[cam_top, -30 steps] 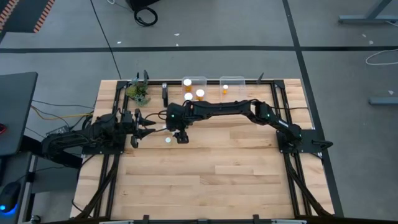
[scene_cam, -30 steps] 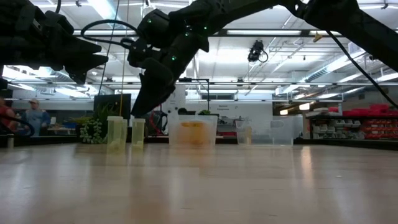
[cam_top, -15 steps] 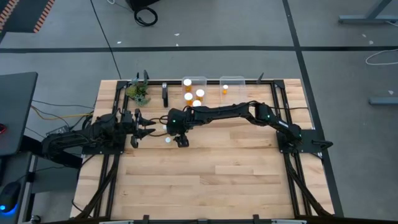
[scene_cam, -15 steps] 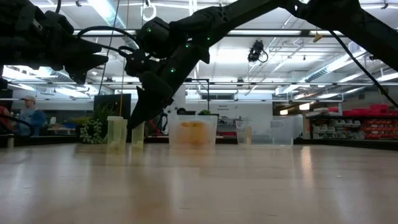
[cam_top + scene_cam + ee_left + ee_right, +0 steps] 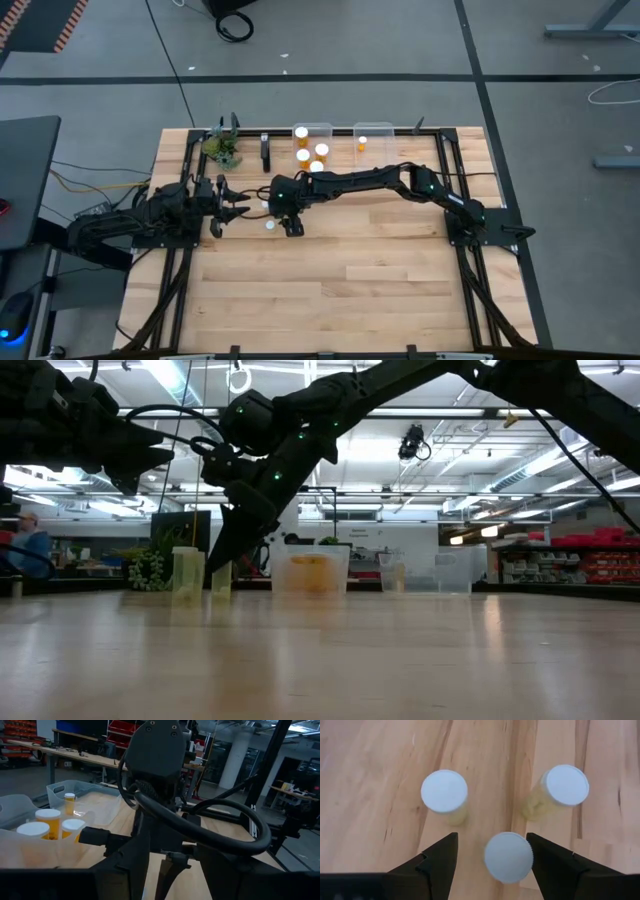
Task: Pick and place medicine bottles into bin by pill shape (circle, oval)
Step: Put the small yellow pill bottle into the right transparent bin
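right claw open over three white-capped pale yellowish pill bottles, one bottle between its fingers, on wooden desk. left claw open, waiting nearby.

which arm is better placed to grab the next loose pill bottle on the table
Right. The right gripper hangs with its jaws open on either side of a white-capped bottle, while the left gripper waits beside the loose bottles.

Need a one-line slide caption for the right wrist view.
Open right gripper hovers over three white-capped medicine bottles on the wooden table, one cap between its fingers.
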`<state>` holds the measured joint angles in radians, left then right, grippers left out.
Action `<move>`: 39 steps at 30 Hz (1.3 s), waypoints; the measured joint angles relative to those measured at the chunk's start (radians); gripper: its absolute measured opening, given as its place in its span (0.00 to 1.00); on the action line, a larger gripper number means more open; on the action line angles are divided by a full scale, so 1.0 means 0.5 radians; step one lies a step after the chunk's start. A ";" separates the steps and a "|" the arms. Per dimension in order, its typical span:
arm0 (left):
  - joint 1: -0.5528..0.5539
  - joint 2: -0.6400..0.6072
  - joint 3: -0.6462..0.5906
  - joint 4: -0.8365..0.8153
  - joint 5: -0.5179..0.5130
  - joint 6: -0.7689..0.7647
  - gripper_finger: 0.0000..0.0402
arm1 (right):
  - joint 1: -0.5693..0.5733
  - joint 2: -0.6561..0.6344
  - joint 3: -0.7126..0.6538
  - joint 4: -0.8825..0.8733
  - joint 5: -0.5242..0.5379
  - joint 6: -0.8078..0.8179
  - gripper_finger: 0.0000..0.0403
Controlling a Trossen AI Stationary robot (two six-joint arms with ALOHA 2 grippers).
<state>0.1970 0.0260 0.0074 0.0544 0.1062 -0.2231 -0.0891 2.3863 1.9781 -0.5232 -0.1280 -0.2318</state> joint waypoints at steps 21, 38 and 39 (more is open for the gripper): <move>0.000 0.000 0.000 0.000 0.000 0.000 0.43 | 0.000 0.000 0.000 -0.002 0.008 0.031 0.49; 0.000 0.000 -0.001 0.000 0.000 0.000 0.43 | 0.000 0.000 0.000 -0.014 0.061 0.031 0.36; 0.000 0.000 0.000 0.000 0.000 0.000 0.43 | 0.000 0.000 0.000 -0.016 0.061 0.032 0.35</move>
<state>0.1970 0.0261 0.0074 0.0544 0.1062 -0.2230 -0.0891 2.3863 1.9781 -0.5314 -0.0975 -0.2157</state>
